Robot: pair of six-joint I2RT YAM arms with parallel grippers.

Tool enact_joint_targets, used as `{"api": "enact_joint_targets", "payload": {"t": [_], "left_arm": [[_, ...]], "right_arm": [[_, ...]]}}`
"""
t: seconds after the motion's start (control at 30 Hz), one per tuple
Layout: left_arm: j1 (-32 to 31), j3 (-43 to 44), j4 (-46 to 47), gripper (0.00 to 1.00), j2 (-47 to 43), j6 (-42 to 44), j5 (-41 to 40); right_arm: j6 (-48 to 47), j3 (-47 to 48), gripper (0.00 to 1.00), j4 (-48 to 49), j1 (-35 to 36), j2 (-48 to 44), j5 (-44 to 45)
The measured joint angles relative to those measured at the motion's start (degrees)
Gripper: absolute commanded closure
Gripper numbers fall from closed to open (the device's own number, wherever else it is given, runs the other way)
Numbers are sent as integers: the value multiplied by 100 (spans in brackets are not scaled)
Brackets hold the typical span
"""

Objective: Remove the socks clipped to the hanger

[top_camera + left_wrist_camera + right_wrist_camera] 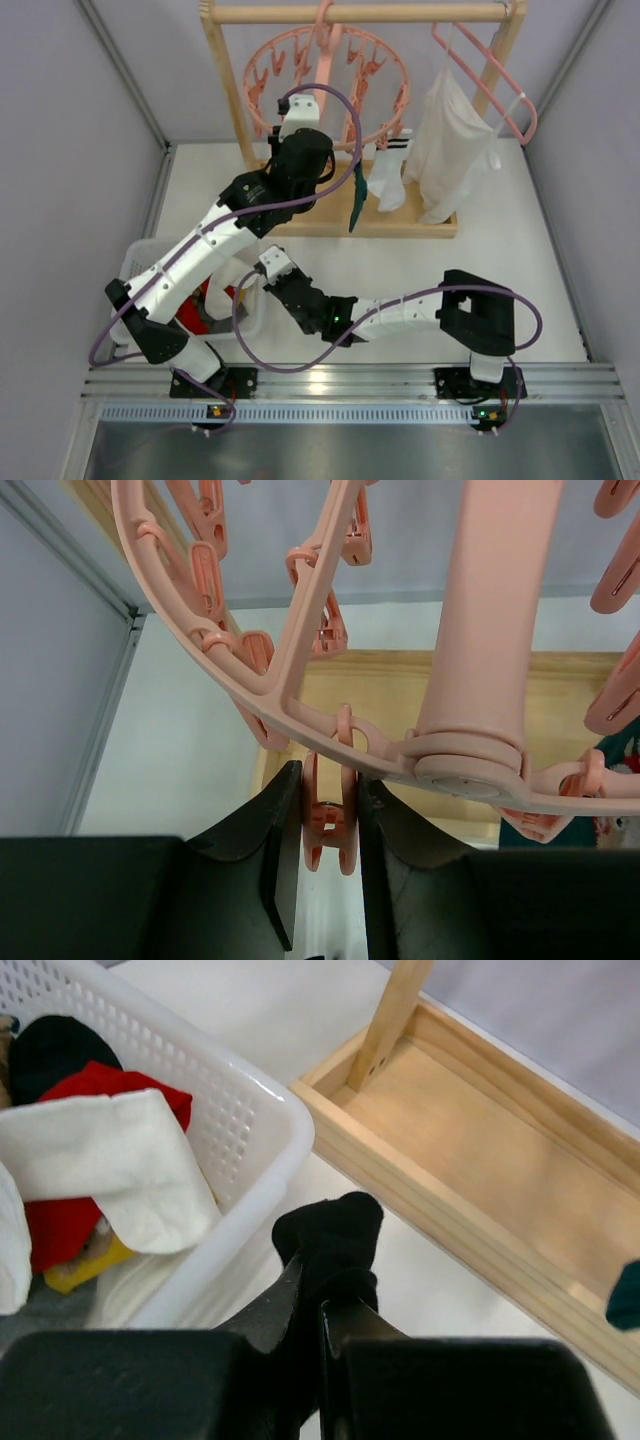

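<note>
The round pink hanger (325, 85) hangs from the wooden rack; its ring (270, 685) fills the left wrist view. My left gripper (297, 108) (328, 780) is raised under the ring and shut on one empty pink clip (330, 830). A dark teal sock (357, 200) and a white sock with black stripes (388, 175) hang from clips. My right gripper (268, 262) (315, 1285) is shut on a black sock (335, 1230), held low beside the white basket (260, 1100).
The basket (140, 255) at the near left holds red, white, black and yellow socks. A large white garment (450, 150) hangs on a plain pink hanger (500, 85) at the right. The rack's wooden base tray (480, 1170) lies behind my right gripper.
</note>
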Motion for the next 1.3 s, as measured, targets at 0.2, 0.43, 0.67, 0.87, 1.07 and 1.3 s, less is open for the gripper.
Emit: {"api": "enact_joint_targets", "payload": {"t": [0.2, 0.43, 0.67, 0.87, 1.07, 1.3], "left_arm": [[4, -166, 111, 55, -24, -87, 214], [4, -535, 125, 21, -389, -238, 575], [4, -1193, 133, 2, -1373, -505, 737], [4, -2166, 144, 2, -2870, -826, 780], [4, -3093, 136, 2, -4629, -1091, 603], [4, -3353, 127, 2, -5761, -1088, 238]], "right_arm": [[173, -796, 100, 81, 44, -560, -181], [358, -1637, 100, 249, 44, -1449, -715], [457, -1969, 100, 236, -15, -1961, -1145], [367, -1880, 100, 168, -170, -2120, -1989], [144, -1010, 100, -131, -289, -1847, -3241], [-190, 863, 100, -385, -321, -699, -4529]]}}
